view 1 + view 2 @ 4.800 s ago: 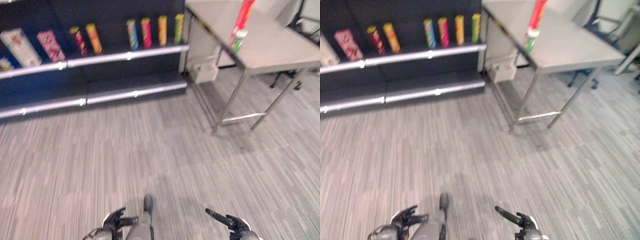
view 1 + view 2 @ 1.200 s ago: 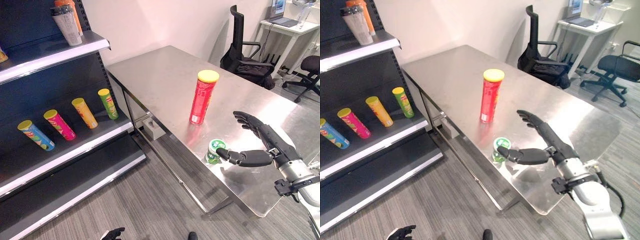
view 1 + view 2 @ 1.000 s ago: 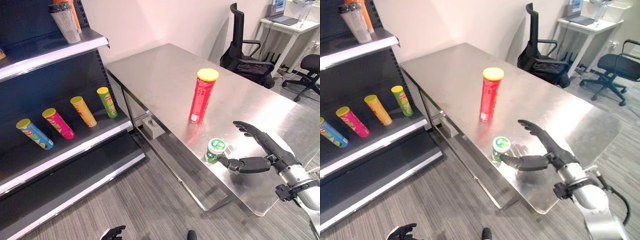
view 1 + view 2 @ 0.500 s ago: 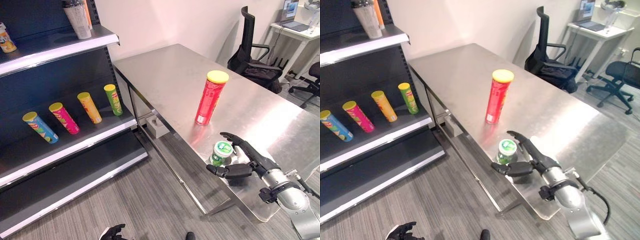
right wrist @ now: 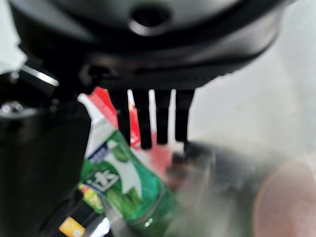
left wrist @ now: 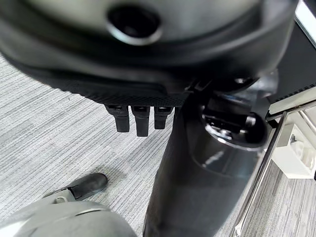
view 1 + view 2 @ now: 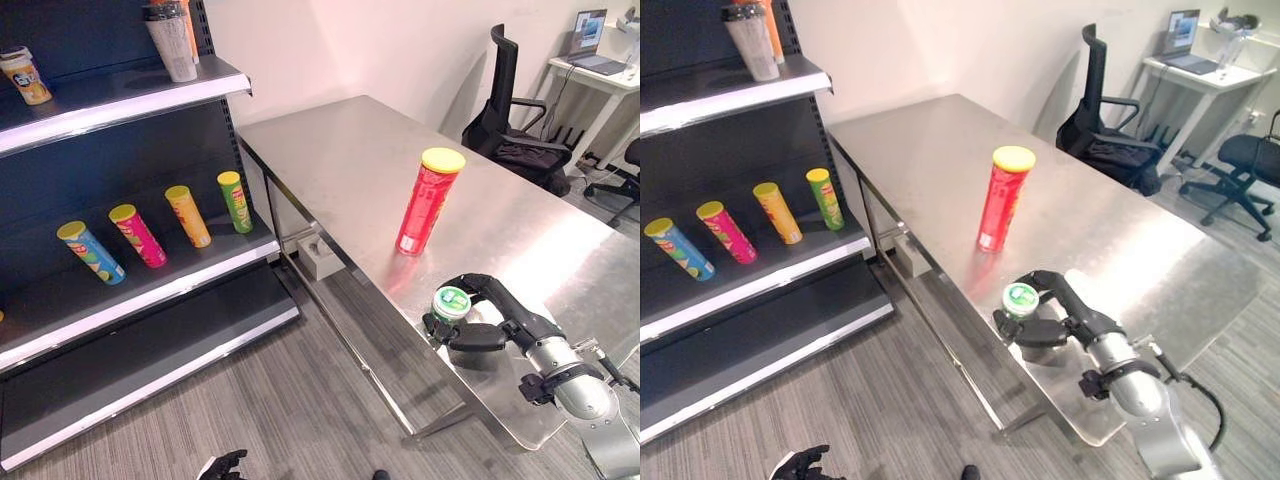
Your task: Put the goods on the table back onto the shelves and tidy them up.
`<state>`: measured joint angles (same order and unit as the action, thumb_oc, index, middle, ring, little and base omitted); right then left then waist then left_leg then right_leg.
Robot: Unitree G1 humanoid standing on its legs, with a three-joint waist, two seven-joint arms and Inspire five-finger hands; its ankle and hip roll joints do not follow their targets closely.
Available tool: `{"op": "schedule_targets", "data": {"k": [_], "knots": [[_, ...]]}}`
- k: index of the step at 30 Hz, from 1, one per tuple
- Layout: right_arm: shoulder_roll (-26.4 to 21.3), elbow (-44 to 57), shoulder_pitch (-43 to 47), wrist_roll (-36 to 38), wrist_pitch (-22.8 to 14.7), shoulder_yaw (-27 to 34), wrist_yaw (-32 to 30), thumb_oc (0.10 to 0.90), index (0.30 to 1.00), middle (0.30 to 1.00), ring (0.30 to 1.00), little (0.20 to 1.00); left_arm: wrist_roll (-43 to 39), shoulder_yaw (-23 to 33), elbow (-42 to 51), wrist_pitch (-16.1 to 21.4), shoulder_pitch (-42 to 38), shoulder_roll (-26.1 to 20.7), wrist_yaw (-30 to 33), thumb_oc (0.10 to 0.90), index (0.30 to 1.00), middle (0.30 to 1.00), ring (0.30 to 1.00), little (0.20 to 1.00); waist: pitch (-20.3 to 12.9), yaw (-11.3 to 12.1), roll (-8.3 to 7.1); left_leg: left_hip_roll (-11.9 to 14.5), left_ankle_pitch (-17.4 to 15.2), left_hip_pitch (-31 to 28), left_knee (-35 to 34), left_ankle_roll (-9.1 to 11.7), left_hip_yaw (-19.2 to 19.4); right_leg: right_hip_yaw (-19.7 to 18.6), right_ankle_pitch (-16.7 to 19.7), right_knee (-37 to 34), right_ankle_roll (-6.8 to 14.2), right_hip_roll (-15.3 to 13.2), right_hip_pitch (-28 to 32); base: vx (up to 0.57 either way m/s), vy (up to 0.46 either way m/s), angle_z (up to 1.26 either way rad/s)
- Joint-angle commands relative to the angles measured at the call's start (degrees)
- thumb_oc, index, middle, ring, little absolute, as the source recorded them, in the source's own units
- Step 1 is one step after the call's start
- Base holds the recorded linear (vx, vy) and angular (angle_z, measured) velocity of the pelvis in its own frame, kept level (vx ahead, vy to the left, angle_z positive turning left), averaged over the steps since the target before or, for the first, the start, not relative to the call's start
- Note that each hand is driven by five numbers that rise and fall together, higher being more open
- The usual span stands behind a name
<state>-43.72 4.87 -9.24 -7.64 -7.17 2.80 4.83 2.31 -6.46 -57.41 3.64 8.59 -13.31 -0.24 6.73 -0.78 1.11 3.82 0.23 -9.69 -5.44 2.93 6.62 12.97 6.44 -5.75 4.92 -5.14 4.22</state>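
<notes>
Near the steel worktop's [image 7: 330, 150] front edge, the right hand [image 7: 497, 318] curls fingers and thumb around a short green can [image 7: 448, 308]; a tall red can [image 7: 424, 203] stands behind.

A black high-backed office chair [image 7: 508, 105] stood beyond the far right of the scene, a dark bag, perhaps a jacket, [image 7: 530, 158] on its seat. Farther right, a white desk [image 7: 594, 74] carried an open laptop [image 7: 588, 27]. Grey striped carpet [image 7: 260, 400] covered the floor.
</notes>
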Motion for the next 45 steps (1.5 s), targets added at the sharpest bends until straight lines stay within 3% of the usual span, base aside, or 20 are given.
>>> {"op": "schedule_targets", "data": {"k": [1, 13, 21, 25, 28, 31, 33, 35, 36, 38, 39, 41, 44, 45], "knots": [[-0.3, 1.8, 5.0, 0.6, -3.6, 3.5, -2.4, 0.4, 0.3, 0.3, 0.3, 0.3, 0.4, -0.5, -2.5, 1.4, -2.3, -3.6, 1.0, 0.8, 0.9, 0.9, 0.9, 0.9, -1.1, 1.4, -1.89, 1.3, -1.6, 1.4, 0.4, 1.7, 2.4, 0.7, -5.8, 0.8, 4.0, -2.9, 3.8, 0.0, 0.0, 0.0], [-0.9, 4.0, 6.0, 3.0, -3.7, 8.3, -4.2, 0.4, 0.3, 0.3, 0.3, 0.3, -0.4, -0.1, -1.0, 1.6, -2.8, -4.2, 1.2, 0.8, 0.9, 0.9, 0.9, 0.9, -1.5, 1.2, -2.35, 1.8, -1.6, 1.2, 0.4, 2.0, 2.3, 0.6, -6.3, 0.8, 3.6, -2.4, 4.0, 0.0, -0.017, 0.0], [-6.1, 4.8, 10.5, 23.5, -3.4, 11.5, 2.5, 0.4, 0.3, 0.3, 0.3, 0.3, -3.5, 0.3, 1.4, 1.5, -3.6, -6.0, -0.6, 0.8, 0.9, 0.9, 0.9, 0.9, -2.1, 1.7, -3.0, 4.0, -0.6, 0.9, 0.5, 3.6, 2.2, 0.9, -7.5, 0.8, 2.7, -0.5, 4.3, 0.0, -0.084, 0.02], [-7.7, 4.8, 11.4, 28.4, -3.4, 13.3, 3.9, 0.4, 0.3, 0.3, 0.3, 0.3, -5.3, 0.2, 3.5, 1.7, -4.5, -6.7, -1.0, 0.8, 0.9, 0.9, 0.9, 0.9, -0.8, 2.2, -3.92, 5.7, -0.4, 4.6, 5.4, 4.6, 0.0, 0.7, -8.5, 0.8, 1.4, 1.0, 4.1, -0.07, -0.112, 0.15], [-8.2, 4.3, 12.1, 32.9, -3.3, 14.3, 5.7, 0.4, 0.3, 0.3, 0.3, 0.3, -7.9, 0.7, 4.9, 2.0, -5.5, -6.2, -1.3, 0.8, 0.9, 0.9, 0.9, 0.9, 1.0, 2.6, -5.22, 5.3, -1.4, 10.1, 12.6, 5.4, -2.6, 2.9, -8.4, 0.8, 0.8, 0.6, 4.2, -0.12, -0.019, 0.64], [-8.4, 4.2, 12.2, 34.5, -2.9, 14.6, 6.6, 0.4, 0.3, 0.3, 0.3, 0.3, -7.6, 0.3, 5.9, 2.4, -5.7, -6.3, -1.8, 0.8, 0.9, 0.9, 0.9, 0.9, 1.4, 2.5, -5.74, 8.6, 0.3, 10.4, 11.2, 6.3, -2.3, 4.1, -7.9, 0.8, 1.6, -0.5, 4.2, -0.06, 0.157, 0.42], [-8.9, 4.4, 11.4, 35.4, -3.0, 14.4, 6.9, 0.4, 0.3, 0.3, 0.3, 0.3, -7.7, 0.7, 6.9, 2.9, -6.0, -7.0, -0.7, 0.8, 0.9, 0.9, 0.9, 0.9, 1.6, 2.1, -5.83, 12.4, 2.6, 9.6, 7.8, 7.0, -2.1, 5.0, -7.0, 0.8, 3.3, -2.9, 3.1, -0.09, 0.34, 0.14], [-9.0, 4.6, 10.6, 35.1, -3.0, 14.8, 6.8, 0.4, 0.3, 0.3, 0.3, 0.3, -8.6, 1.3, 6.7, 3.0, -6.1, -6.9, -0.3, 0.8, 0.9, 0.9, 0.9, 0.9, 1.2, 1.9, -5.29, 13.2, 3.3, 8.8, 5.4, 7.6, -2.2, 5.6, -6.8, 0.8, 4.1, -3.8, 2.8, -0.03, 0.423, 0.17], [-8.5, 4.5, 9.7, 33.9, -2.8, 15.7, 6.5, 0.4, 0.3, 0.3, 0.3, 0.3, -9.2, 1.9, 6.3, 3.2, -5.6, -6.3, -0.3, 0.8, 0.9, 0.9, 0.9, 0.9, -0.3, 1.8, -3.56, 12.4, 2.8, 7.4, 1.9, 8.2, -2.6, 6.1, -5.4, 0.8, 5.7, -6.3, 2.2, 0.0, 0.678, 0.2], [-7.2, 4.3, 9.8, 32.5, -2.4, 15.3, 5.9, 0.4, 0.3, 0.3, 0.3, 0.3, -8.4, 1.8, 5.4, 3.2, -6.2, -6.8, -0.4, 0.8, 0.9, 0.9, 0.9, 0.9, -0.9, 2.0, -3.94, 9.3, 1.4, 8.1, 2.5, 7.4, -2.7, 6.3, -3.4, 1.2, 7.3, -10.2, 1.5, 0.0, 0.656, 0.3], [-6.2, 4.5, 10.7, 30.8, -2.2, 14.2, 5.4, 0.4, 0.3, 0.3, 0.3, 0.3, -7.9, 2.4, 5.0, 3.1, -6.1, -7.7, -0.3, 0.8, 0.9, 0.9, 0.9, 0.9, -1.0, 2.6, -4.61, 5.7, -0.5, 8.3, 2.8, 5.4, -2.6, 5.6, -1.9, 2.4, 8.1, -13.6, 0.4, -0.01, 0.557, 0.44], [-4.7, 4.1, 13.3, 27.6, -2.4, 11.6, 3.4, 0.4, 0.3, 0.3, 0.3, 0.3, -8.4, 4.6, 2.6, 2.8, -5.4, -8.8, 0.5, 0.8, 0.9, 0.9, 0.9, 0.9, -0.8, 4.1, -5.32, 1.1, -1.9, 6.7, 1.0, 2.3, -1.2, 5.3, 0.7, 7.9, 8.4, -18.5, -2.8, -0.01, 0.591, 0.31], [-3.4, 3.7, 15.2, 25.4, -2.7, 10.3, 1.1, 0.4, 0.3, 0.3, 0.3, 0.3, -8.7, 5.7, 2.3, 2.5, -5.4, -9.4, 1.2, 0.8, 0.9, 0.9, 0.9, 0.9, -0.3, 4.8, -5.27, -0.2, -2.1, 6.5, 0.4, 1.2, -0.4, 6.1, 2.0, 11.2, 8.0, -19.5, -4.6, 0.0, 0.258, -0.1], [-3.6, 3.7, 15.0, 23.6, -2.5, 11.1, 0.0, 0.4, 0.3, 0.3, 0.3, 0.3, -8.5, 5.4, 3.1, 2.2, -5.2, -9.9, 0.9, 0.8, 0.9, 0.9, 0.9, 0.9, 0.5, 4.1, -4.86, -1.0, -2.4, 5.8, 0.4, 0.4, -1.4, 2.6, -0.2, 13.7, 6.7, -15.8, -5.5, 0.03, 0.213, -0.06]]}}
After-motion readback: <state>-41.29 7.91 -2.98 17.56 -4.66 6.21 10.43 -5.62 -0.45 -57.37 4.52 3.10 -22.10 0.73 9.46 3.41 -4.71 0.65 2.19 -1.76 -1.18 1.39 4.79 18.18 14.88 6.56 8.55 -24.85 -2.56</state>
